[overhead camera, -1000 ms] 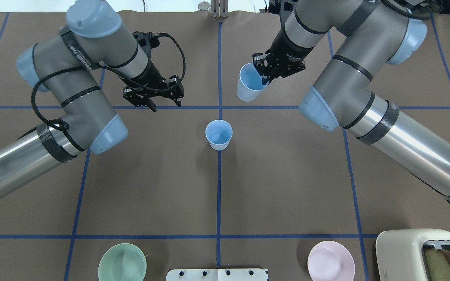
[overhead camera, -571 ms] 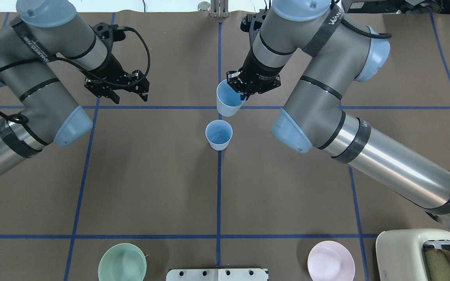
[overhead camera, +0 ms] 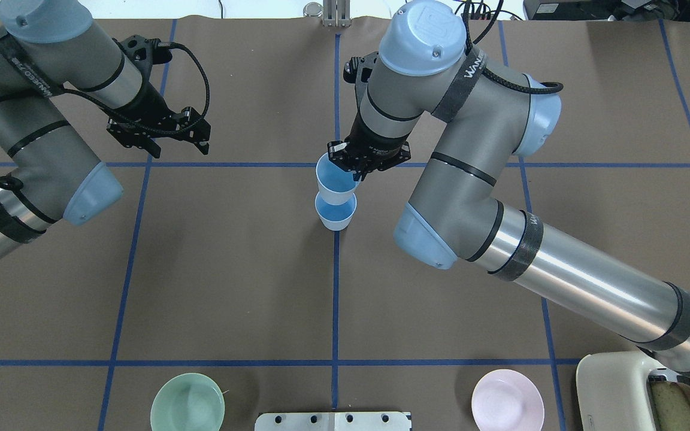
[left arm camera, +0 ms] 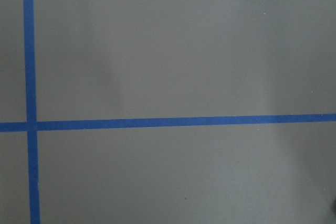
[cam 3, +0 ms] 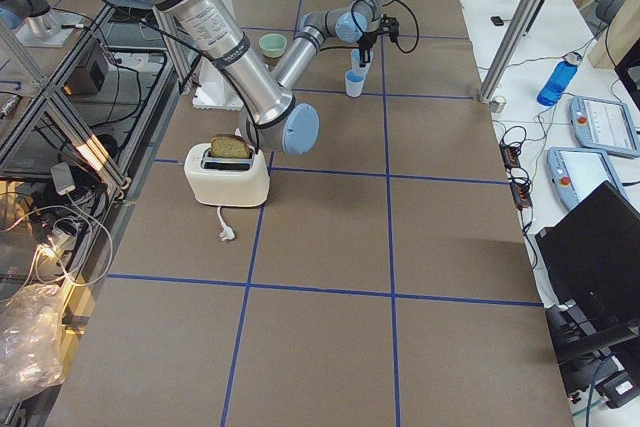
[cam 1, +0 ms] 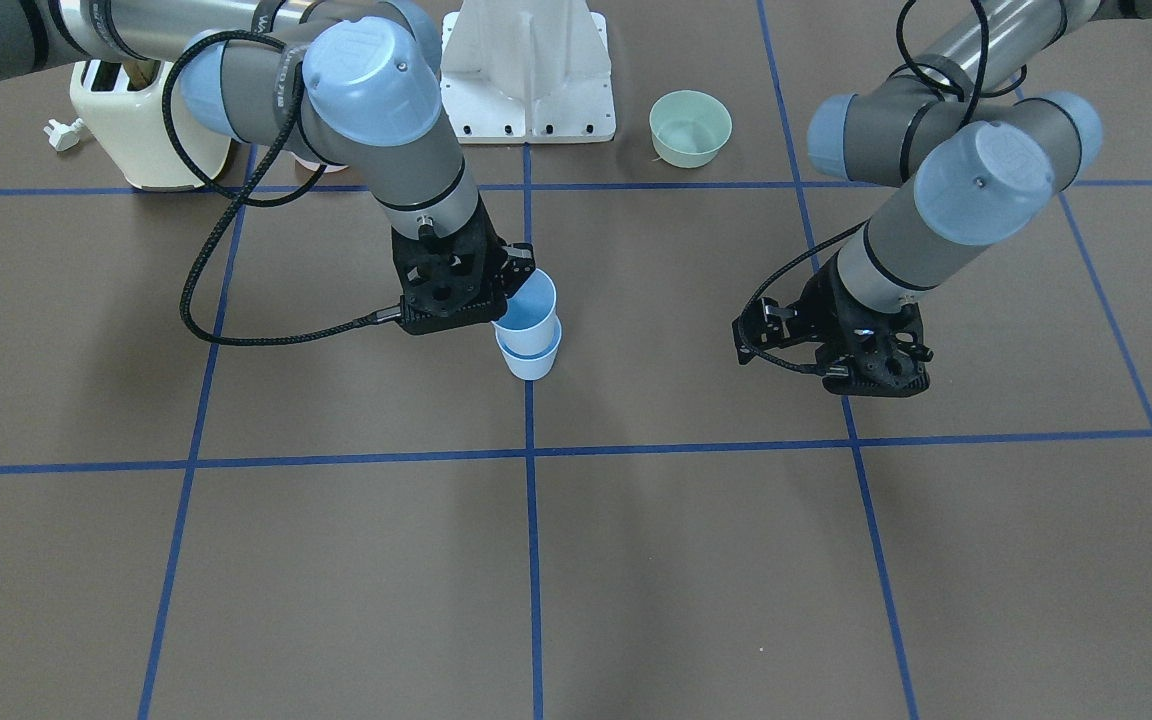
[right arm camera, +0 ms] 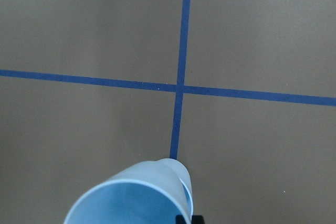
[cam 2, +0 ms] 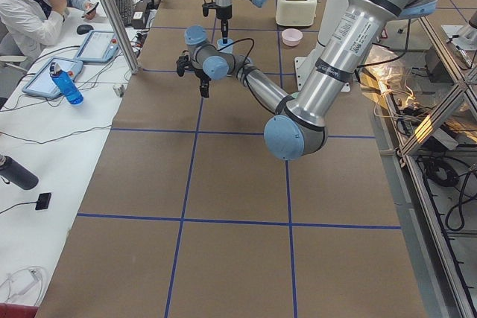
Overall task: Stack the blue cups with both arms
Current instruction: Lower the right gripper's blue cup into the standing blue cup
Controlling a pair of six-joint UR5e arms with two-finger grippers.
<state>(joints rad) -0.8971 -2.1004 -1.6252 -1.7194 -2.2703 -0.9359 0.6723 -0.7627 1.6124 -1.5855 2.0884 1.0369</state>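
One blue cup (overhead camera: 336, 216) stands upright on the centre line of the table. My right gripper (overhead camera: 354, 173) is shut on the rim of the second blue cup (overhead camera: 333, 182), which is slightly tilted. It holds that cup right over the standing one. In the front-facing view the held cup (cam 1: 528, 303) has its base at the mouth of the standing cup (cam 1: 532, 362). I cannot tell whether they touch. The held cup fills the bottom of the right wrist view (right arm camera: 128, 200). My left gripper (overhead camera: 180, 149) is open and empty, far to the left, over bare table.
A pale green bowl (overhead camera: 187, 402) and a pink bowl (overhead camera: 507, 401) sit at the near edge. A cream toaster (overhead camera: 644, 389) holding bread stands at the near right corner. The white pedestal (cam 1: 528, 70) is between the bowls. An operator sits beyond the table's far side.
My right gripper has carried its cup left and towards the robot, from the far right to over the standing cup. My left arm has drawn back to the left, its gripper still open.
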